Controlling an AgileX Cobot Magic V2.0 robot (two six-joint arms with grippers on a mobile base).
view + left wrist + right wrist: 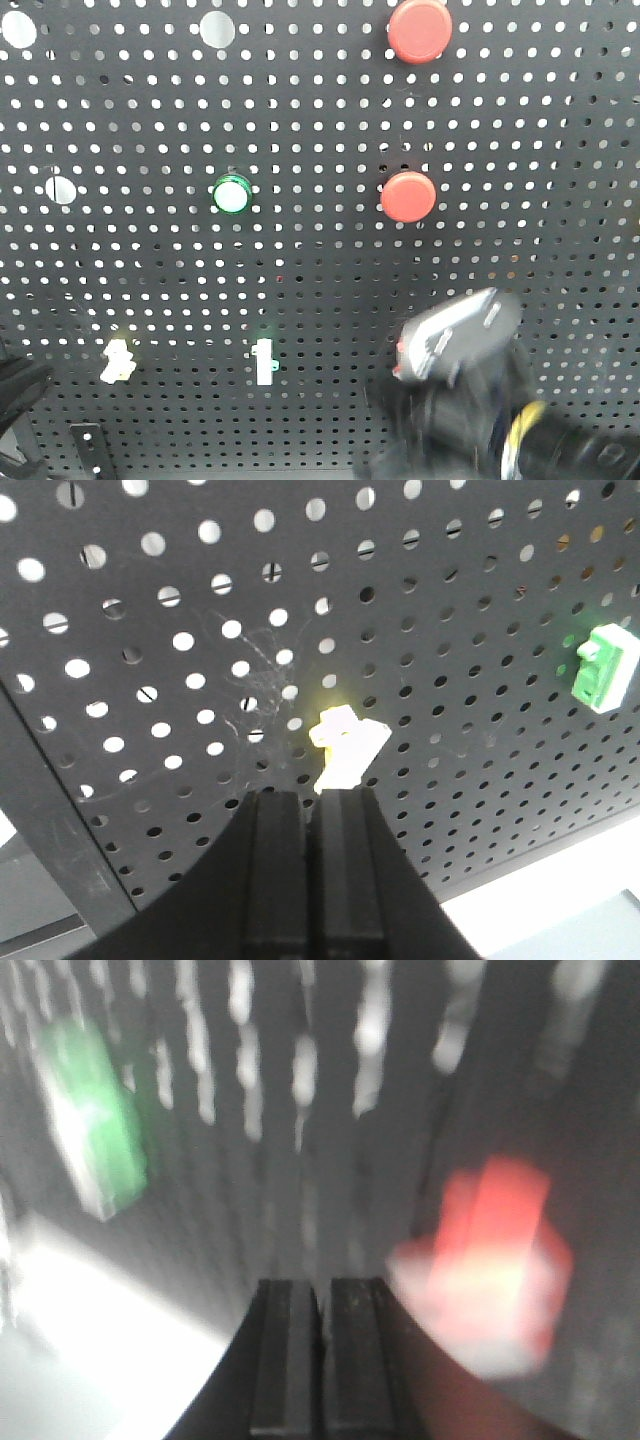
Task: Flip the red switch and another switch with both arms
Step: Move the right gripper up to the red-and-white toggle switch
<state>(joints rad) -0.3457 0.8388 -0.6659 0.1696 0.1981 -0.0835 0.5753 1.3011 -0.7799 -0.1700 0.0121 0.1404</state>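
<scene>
The red switch [490, 1260] sat low on the right side of the pegboard [320, 270]. On my right wrist feed it was a smeared red-and-white block just to the right of the right gripper [322, 1285]. That gripper's two black fingers [288, 1350] lay pressed together with only a hairline seam between them and nothing held. The feed was badly blurred, so I could not tell whether the fingertips touched the switch or stood just beside it. From the front camera the right arm [455, 335] — grey-silver boxy head, black cabling, a yellow-marked joint lower down — covered nearly all of that switch. Only a sliver of red showed at the head's left edge.

The pale yellow switch [345, 742] was in the same low row, well to the left. On the left wrist feed the left gripper [312, 798] was directly beneath it, jaws closed flat against each other and empty. Its tips were right at the lower end of the white lever. In the front view the left arm [15, 390] showed only as a dark shape at the left edge, near that switch.

Between the two switches stood the green-based toggle [264, 362], upright. Higher up were a green-ringed button [232, 194], two round red buttons [408, 196] one above the other, and three white discs [216, 28].
</scene>
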